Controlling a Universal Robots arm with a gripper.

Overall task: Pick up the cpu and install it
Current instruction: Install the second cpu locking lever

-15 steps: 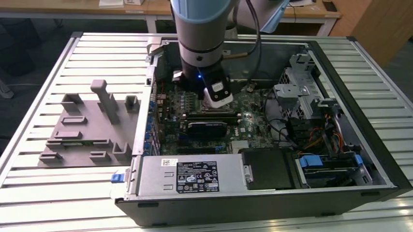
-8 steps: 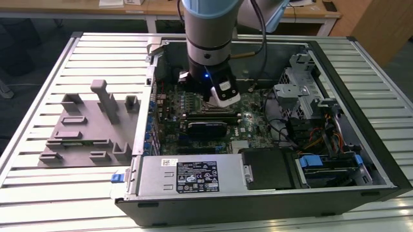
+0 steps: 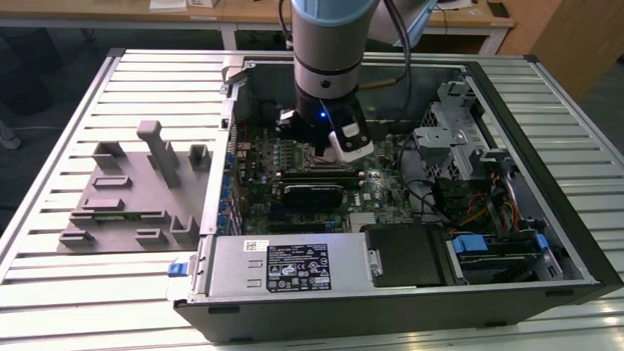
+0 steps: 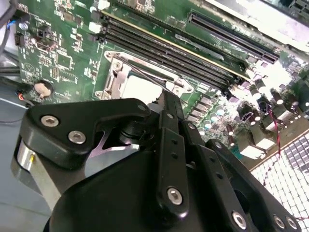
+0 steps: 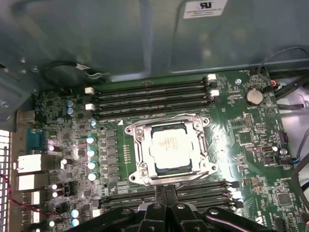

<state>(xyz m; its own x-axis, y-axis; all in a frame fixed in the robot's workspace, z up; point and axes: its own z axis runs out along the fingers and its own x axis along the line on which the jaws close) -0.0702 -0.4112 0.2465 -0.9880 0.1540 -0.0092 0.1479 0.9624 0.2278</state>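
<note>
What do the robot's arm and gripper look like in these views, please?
The arm is a thick silver-grey cylinder with a pale blue cap and a dark wrist section bearing a small blue light and a white module. The gripper is matte black, built of angular linked plates fastened with silver screws.

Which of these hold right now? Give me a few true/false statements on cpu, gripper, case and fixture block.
1. The cpu lies within the socket frame on the motherboard. True.
2. The gripper hangs above the motherboard, inside the computer case. True.
3. The grey fixture block sits inside the case. False: it lies outside on the slatted table, at the exterior view's left of the case.
4. The computer case stands upright with its side panel on. False: it lies flat, open side up, with the motherboard exposed.
5. A coin cell sits on the motherboard. True.
</note>
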